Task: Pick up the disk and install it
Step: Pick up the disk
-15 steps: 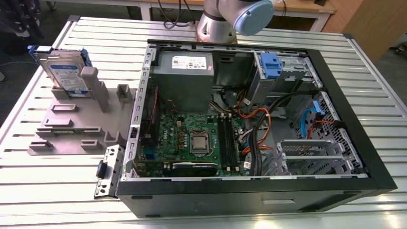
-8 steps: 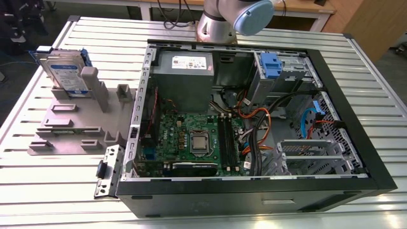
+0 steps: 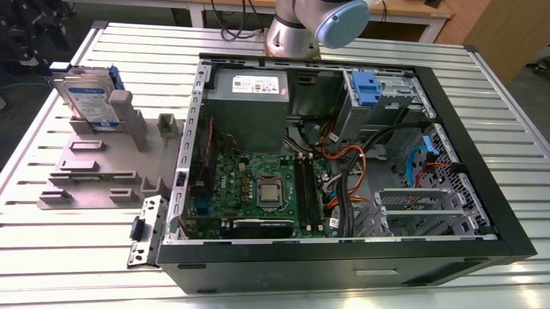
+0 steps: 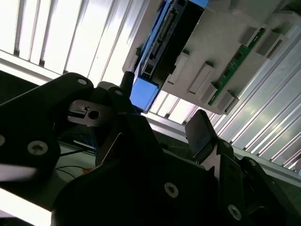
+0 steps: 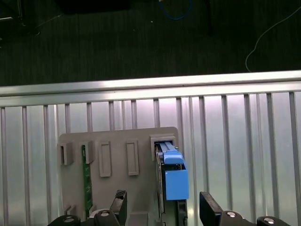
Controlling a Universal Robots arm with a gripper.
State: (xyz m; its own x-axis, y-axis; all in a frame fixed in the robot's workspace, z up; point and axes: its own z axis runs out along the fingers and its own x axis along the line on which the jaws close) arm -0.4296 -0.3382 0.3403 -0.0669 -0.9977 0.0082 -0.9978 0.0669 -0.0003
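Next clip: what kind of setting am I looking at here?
Probably a robotics lab or workshop bench set up for computer assembly: a ribbed metal table carries an open desktop computer case with its motherboard exposed, and a grey fixture beside it holds the disk on edge. Wooden desks stand behind.

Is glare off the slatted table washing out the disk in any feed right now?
Second wrist view: the table burns to white and the gripper reads as a dark silhouette, but the disk stays distinct. First wrist view: milder sheen on the slats, and the disk's blue edge is well lit. Exterior view: even light, no glare on the disk.
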